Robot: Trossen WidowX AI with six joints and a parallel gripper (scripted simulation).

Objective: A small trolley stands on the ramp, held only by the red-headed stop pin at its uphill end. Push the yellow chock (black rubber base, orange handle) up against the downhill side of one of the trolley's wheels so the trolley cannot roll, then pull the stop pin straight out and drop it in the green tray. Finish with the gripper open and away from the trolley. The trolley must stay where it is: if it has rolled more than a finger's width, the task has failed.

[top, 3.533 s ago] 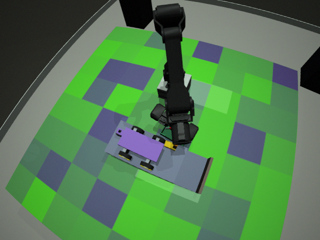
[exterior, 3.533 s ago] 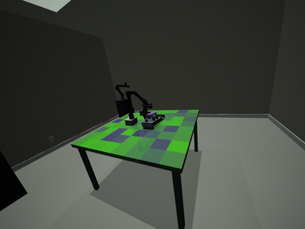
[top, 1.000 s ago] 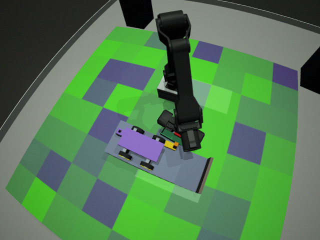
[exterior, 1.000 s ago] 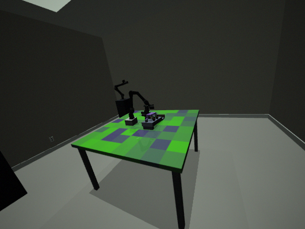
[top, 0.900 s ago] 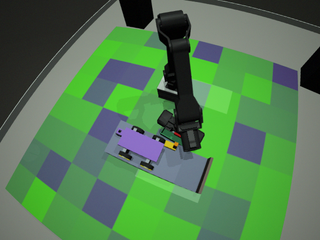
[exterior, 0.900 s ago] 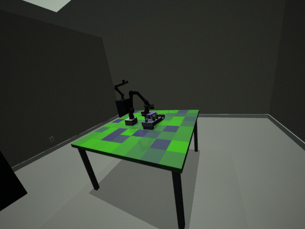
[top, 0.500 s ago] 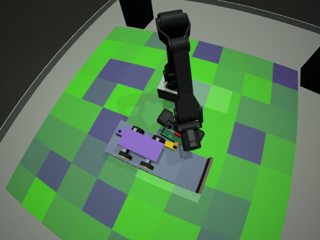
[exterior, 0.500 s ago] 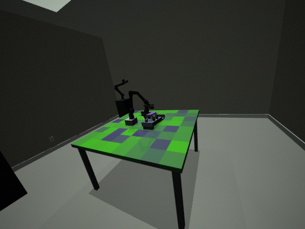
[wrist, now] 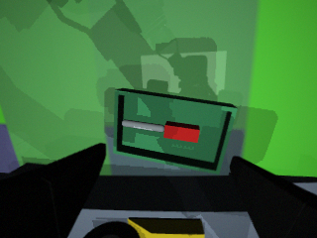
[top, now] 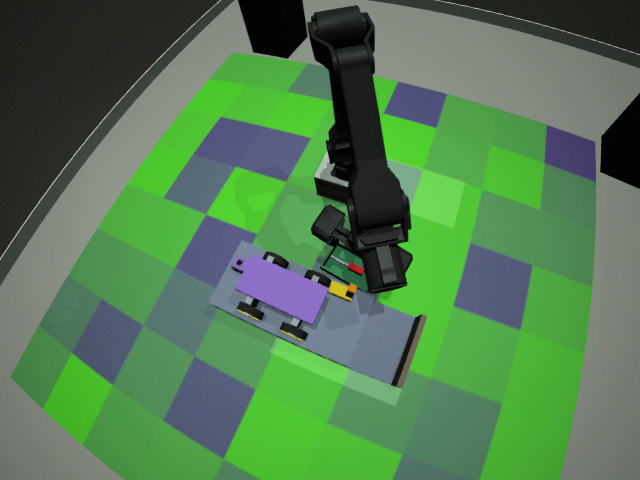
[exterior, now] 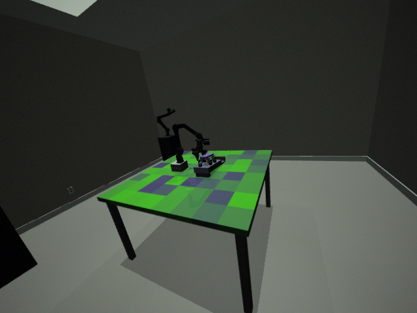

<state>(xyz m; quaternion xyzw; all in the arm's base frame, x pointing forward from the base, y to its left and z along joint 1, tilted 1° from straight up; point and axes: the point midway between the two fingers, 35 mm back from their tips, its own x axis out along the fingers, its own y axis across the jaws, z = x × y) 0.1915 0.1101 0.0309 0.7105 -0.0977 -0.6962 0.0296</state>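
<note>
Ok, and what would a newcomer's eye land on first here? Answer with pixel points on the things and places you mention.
Probably the purple-topped trolley (top: 281,289) (exterior: 206,156) on the grey ramp (top: 379,341) (exterior: 201,169), with the yellow chock (top: 339,290) (wrist: 165,235) at a wheel on its downhill side. Next, the red-headed stop pin (top: 355,268) (wrist: 181,132) lying in the green tray (top: 330,271) (wrist: 168,164), below the open hand (wrist: 169,156).

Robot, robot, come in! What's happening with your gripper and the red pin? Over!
Gripper open, above green tray. Red-headed pin lying in tray. Yellow chock by trolley's wheel.
</note>
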